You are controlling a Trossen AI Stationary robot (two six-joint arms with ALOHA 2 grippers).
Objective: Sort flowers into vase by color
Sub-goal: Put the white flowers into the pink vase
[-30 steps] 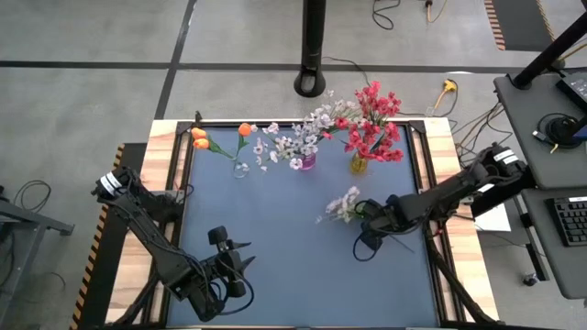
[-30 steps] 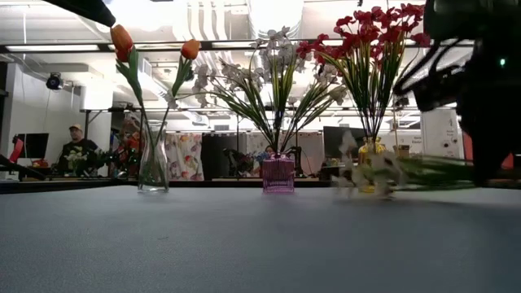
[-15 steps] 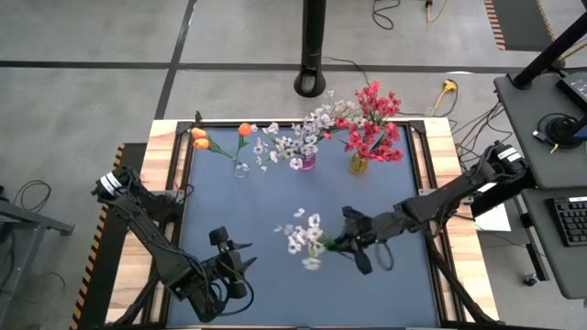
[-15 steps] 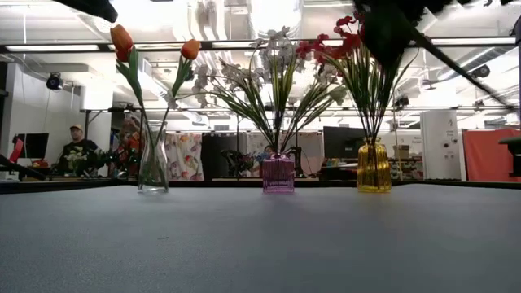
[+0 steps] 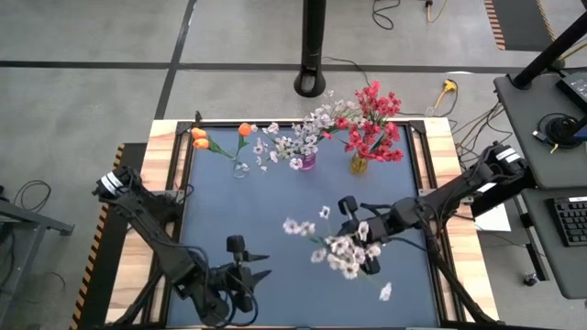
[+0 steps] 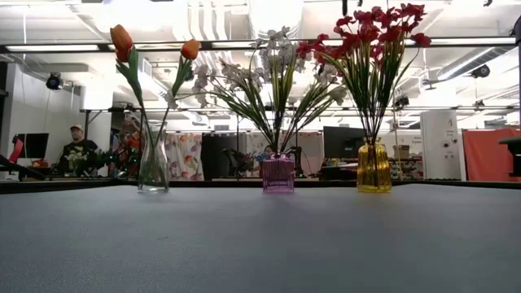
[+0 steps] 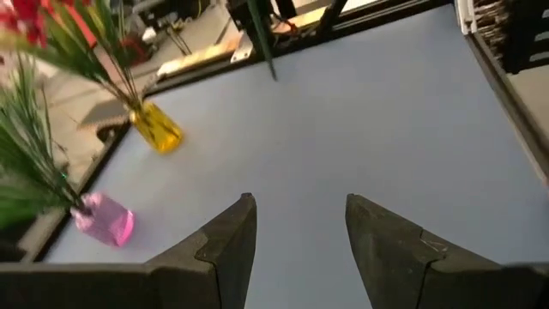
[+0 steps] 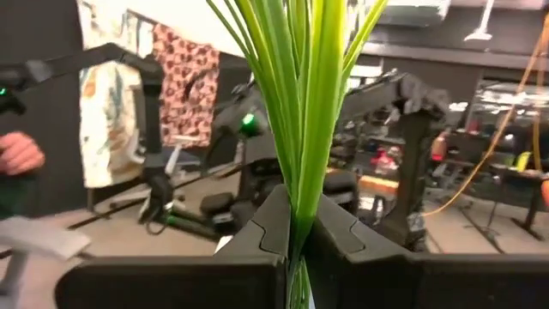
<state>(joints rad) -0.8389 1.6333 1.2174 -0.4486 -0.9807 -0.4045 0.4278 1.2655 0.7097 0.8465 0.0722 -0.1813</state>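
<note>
1. At the near left of the dark blue-grey table [image 5: 275, 211], the left pincer [image 5: 240, 275] was seen with its fingers apart and nothing between them; that arm appeared to be waiting.
2. At the far left stood a clear glass vase [image 6: 152, 169] holding orange tulip-like buds [image 6: 121, 37].
3. Beside it, mid-row, a small pink square vase [image 6: 278, 174] held pale white blossom sprays [image 6: 277, 57].
4. To the right of that, a yellow glass vase [image 6: 374, 166] held red blossom clusters [image 6: 378, 32].
5. Right of centre, well apart from the vases, the right pincer [image 8: 296, 225] was clamped on the green stems of a loose white blossom spray [image 5: 344, 249], held above the table with the blossoms spread out.
6. The carrying step was judged to be in hand: the white spray had been picked but not placed.
7. The next move was judged to call for the stems being turned downward and brought over the pink vase's narrow, already crowded mouth.
</note>
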